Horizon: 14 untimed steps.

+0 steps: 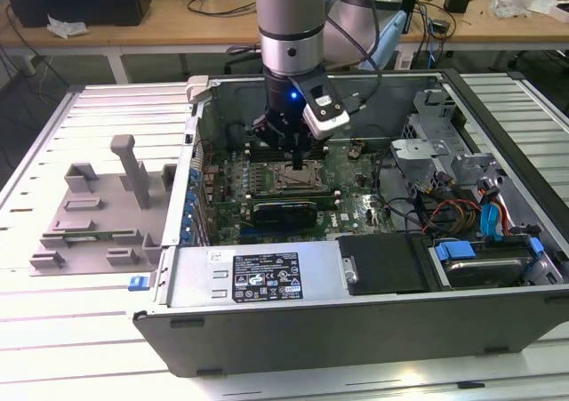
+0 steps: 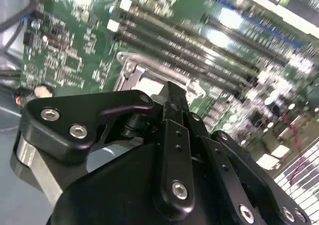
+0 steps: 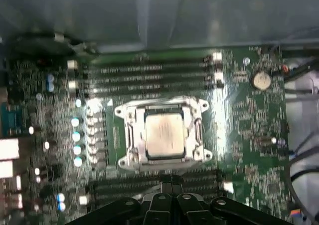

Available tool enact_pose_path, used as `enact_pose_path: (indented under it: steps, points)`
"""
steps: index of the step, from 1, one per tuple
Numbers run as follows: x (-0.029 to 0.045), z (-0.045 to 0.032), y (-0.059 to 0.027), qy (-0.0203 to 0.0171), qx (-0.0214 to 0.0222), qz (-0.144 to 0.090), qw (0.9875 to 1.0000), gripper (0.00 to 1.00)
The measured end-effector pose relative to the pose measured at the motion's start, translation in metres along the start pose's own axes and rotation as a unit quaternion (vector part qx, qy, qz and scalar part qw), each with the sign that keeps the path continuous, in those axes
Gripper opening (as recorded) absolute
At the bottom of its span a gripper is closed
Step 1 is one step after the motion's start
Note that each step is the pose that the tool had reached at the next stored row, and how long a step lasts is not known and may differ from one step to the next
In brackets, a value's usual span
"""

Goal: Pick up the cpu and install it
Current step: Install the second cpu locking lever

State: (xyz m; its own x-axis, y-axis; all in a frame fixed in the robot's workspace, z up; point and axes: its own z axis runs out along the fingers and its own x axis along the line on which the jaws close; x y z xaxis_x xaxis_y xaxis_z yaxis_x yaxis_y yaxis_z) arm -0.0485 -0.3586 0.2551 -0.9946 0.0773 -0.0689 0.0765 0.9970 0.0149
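Note:
The cpu [image 3: 164, 134], a small silver-grey square chip, lies flat inside the metal-framed socket [image 3: 130, 112] on the green motherboard in the first wrist view. My gripper [image 3: 172, 184] hangs above the board just beside the socket, its black fingers pressed together with nothing between them. In the exterior view the gripper [image 1: 296, 159] points straight down into the open computer case, right over the socket [image 1: 298, 180]. In the second wrist view the closed fingertips [image 2: 171, 91] stand over a corner of the socket frame [image 2: 130, 69].
A grey plastic tray [image 1: 98, 214] with upright blocks lies at the exterior view's left of the case. The case walls [image 1: 356, 330] surround the board. Memory slots [image 3: 129, 78] run beside the socket. Drive bays and cables [image 1: 480, 214] fill the exterior view's right side of the case.

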Motion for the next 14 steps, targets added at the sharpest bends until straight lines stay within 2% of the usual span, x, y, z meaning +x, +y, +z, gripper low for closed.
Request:
enact_pose_path:
  steps: [1, 3, 5, 9, 12, 14]
  points:
    - [-0.0004, 0.0002, -0.0047, 0.0001, -0.0003, -0.005, 1.0, 0.11]
    - [-0.0003, 0.0016, -0.0049, 0.0006, -0.0025, -0.037, 0.9993, 0.11]
    - [0.0001, 0.0031, -0.005, 0.0009, -0.0033, -0.056, 0.9984, 0.11]
    - [0.0019, 0.008, -0.0052, 0.0009, -0.0027, -0.057, 0.9984, 0.11]
    - [0.0026, 0.0144, -0.0053, 0.0006, -0.0009, -0.031, 0.9995, 0.11]
    - [0.0059, 0.0168, -0.0056, 0.0006, -0.0007, -0.029, 0.9996, 0.11]
